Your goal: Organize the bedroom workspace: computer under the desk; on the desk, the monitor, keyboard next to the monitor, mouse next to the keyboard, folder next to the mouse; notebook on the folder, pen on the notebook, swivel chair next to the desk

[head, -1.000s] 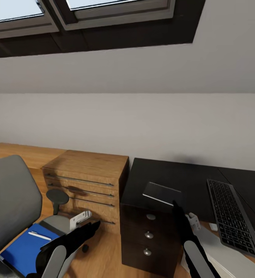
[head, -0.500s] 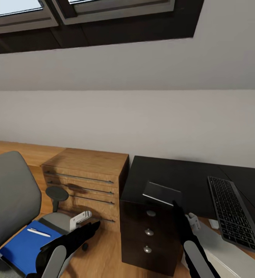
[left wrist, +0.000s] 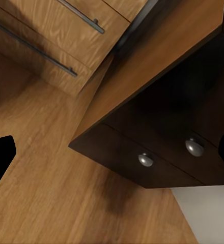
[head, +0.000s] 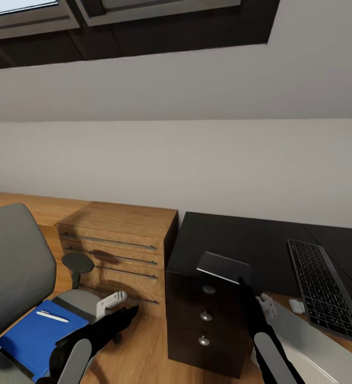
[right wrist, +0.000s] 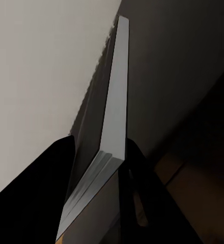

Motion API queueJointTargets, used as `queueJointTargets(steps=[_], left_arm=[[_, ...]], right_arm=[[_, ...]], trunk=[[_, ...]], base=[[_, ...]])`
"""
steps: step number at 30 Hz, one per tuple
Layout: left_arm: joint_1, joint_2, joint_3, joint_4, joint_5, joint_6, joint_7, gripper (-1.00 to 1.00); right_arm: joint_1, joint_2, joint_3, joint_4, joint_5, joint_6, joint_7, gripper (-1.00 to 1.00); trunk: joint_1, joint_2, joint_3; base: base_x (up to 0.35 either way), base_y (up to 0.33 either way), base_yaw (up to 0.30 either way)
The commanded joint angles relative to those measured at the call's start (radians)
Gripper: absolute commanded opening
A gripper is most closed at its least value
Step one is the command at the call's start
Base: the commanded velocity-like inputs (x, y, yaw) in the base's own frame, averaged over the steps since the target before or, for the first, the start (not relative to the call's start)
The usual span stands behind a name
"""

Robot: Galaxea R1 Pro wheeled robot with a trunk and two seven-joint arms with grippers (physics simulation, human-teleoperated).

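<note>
Right gripper (head: 244,288) clamped on thin grey slab (head: 324,290) (held edge-on), left gripper (head: 128,312) spread wide, dark drawer unit (head: 205,314) between.

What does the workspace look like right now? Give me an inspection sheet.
Surface: dark desk with a drawer pedestal.
Job's things: keyboard at the desk's right; blue folder with pen on swivel chair.
Clutter: nothing seen.
Claws: left claw open, empty; right claw shut on thin grey slab, identity unclear.
Cables: nothing seen.
Surroundings: wooden drawer unit, wood floor, skylight.
</note>
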Motion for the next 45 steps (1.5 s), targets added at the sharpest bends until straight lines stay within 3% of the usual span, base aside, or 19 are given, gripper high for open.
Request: queueJointTargets(steps=[1,13,17,18,24,45], left_arm=[[-0.001,0.000,0.000,-0.001,0.011,0.002,0.009,1.00],[0.000,0.000,0.006,0.000,0.011,0.001,0.010,1.00],[0.000,0.000,0.011,0.000,0.011,0.001,0.010,1.00],[-0.001,0.000,0.012,0.000,0.011,0.001,0.010,1.00],[-0.001,0.000,0.013,0.000,0.011,0.002,0.010,1.00],[0.000,-0.001,0.006,0.010,0.009,0.001,0.009,1.00]], right_arm=[[-0.001,0.000,0.002,0.000,-0.010,-0.005,0.006,-1.00],[-0.001,-0.003,0.005,0.000,0.004,-0.005,-0.012,-1.00],[-0.001,-0.003,0.004,0.000,0.056,-0.004,-0.018,-1.00],[-0.001,-0.002,0.004,0.001,0.092,-0.005,-0.020,-1.00],[-0.001,0.000,0.004,0.001,0.146,-0.005,-0.022,-1.00],[-0.001,0.000,0.002,-0.005,0.156,-0.004,-0.022,-1.00]], trunk=[[0.004,-0.008,-0.004],[0.004,-0.008,-0.004],[0.004,-0.008,-0.004],[0.004,-0.008,-0.004],[0.004,-0.008,-0.004],[0.004,-0.008,-0.004]], base=[[0.000,0.000,0.000],[0.000,0.000,0.000],[0.000,0.000,0.000],[0.000,0.000,0.000],[0.000,0.000,0.000],[-0.023,0.000,0.000]])
